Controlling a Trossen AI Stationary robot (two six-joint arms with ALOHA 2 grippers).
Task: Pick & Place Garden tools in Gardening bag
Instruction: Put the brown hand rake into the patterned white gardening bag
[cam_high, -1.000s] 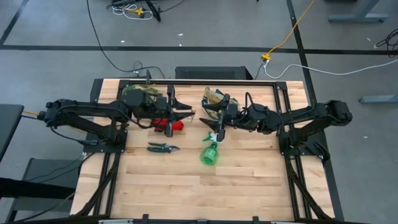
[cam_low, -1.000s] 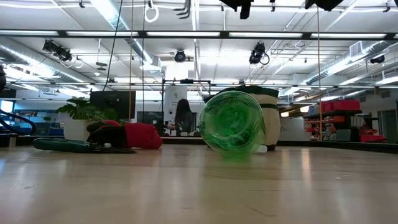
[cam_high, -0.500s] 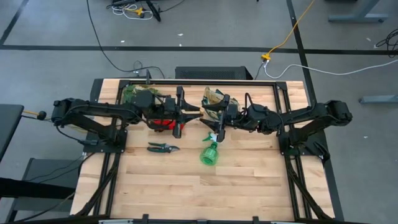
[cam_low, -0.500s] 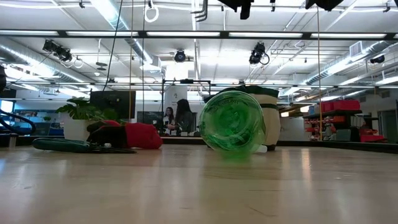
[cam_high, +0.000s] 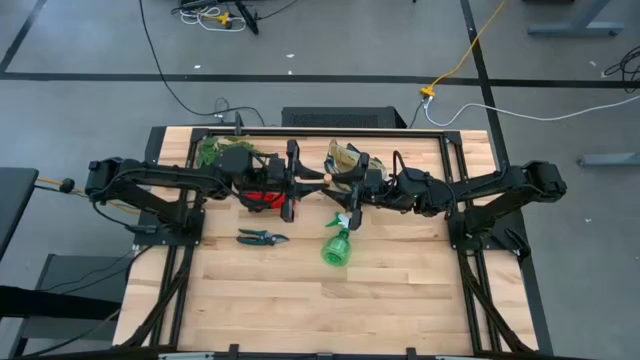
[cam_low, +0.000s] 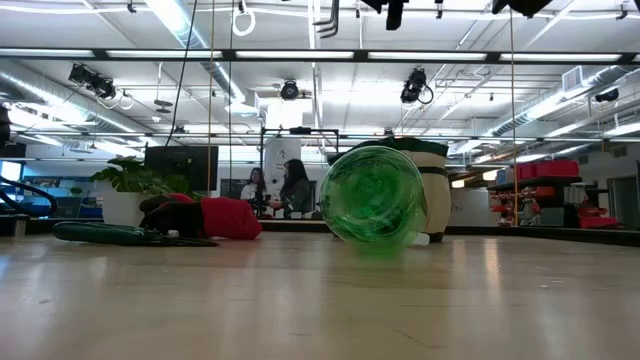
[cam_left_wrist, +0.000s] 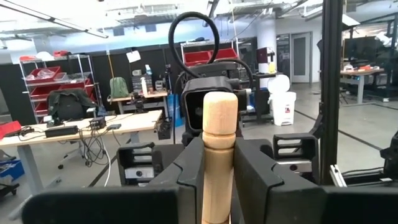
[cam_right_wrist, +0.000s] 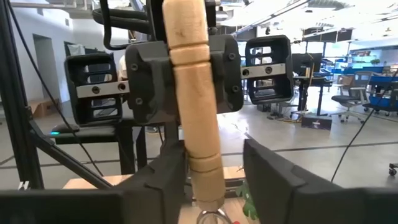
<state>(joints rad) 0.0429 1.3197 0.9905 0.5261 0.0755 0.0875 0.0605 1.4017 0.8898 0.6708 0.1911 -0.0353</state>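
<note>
The left pincer (cam_high: 312, 181) is clamped on the wooden handle of the hand rake (cam_left_wrist: 219, 155), held upright in the air at mid-counter. The right pincer (cam_high: 337, 180) meets it with fingers apart either side of the same handle, so a handover looks underway. Nothing seems bagged: the gardening bag (cam_high: 345, 155) sits behind, while red gloves (cam_high: 262, 198), pruning shears (cam_high: 262, 237) and spray bottle (cam_high: 338, 246) lie on the counter (cam_high: 400, 290).

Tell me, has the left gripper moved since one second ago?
Yes. In the high view the left gripper, its fingers shut on the wooden-handled hand rake, has shifted toward the right gripper, over the red gloves.
</note>
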